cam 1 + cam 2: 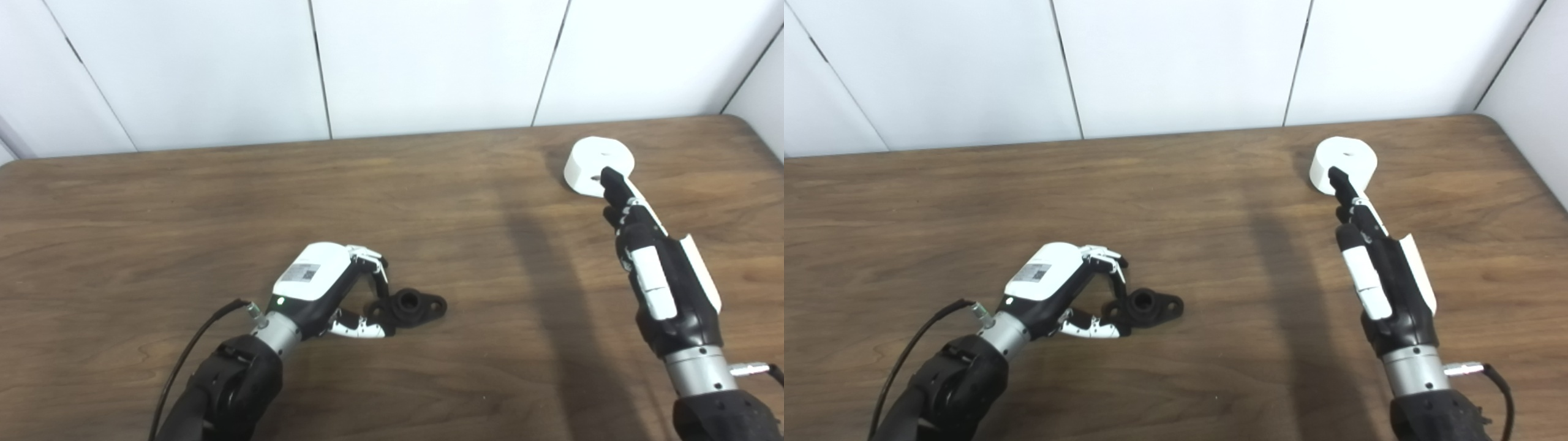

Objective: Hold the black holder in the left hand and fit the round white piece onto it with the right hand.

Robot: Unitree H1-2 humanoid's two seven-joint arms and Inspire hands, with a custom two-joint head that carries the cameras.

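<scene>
The black holder (pixel 409 307) lies flat on the wooden table (pixel 184 202), a short round socket with a lug at each end. My left hand (pixel 334 288) sits at its left end, fingers curled over the left lug and thumb against it from the near side, pinching it on the table. The round white piece (pixel 594 160) stands at the far right of the table. My right hand (pixel 652 269) is open, its fingers stretched straight out, and the fingertips (pixel 609 179) reach the near edge of the white piece. It also shows in the right eye view (pixel 1350 153).
White wall panels (pixel 429 61) rise behind the table's far edge. The table's rounded far right corner (pixel 744 119) lies just beyond the white piece. Bare wood lies between the two hands.
</scene>
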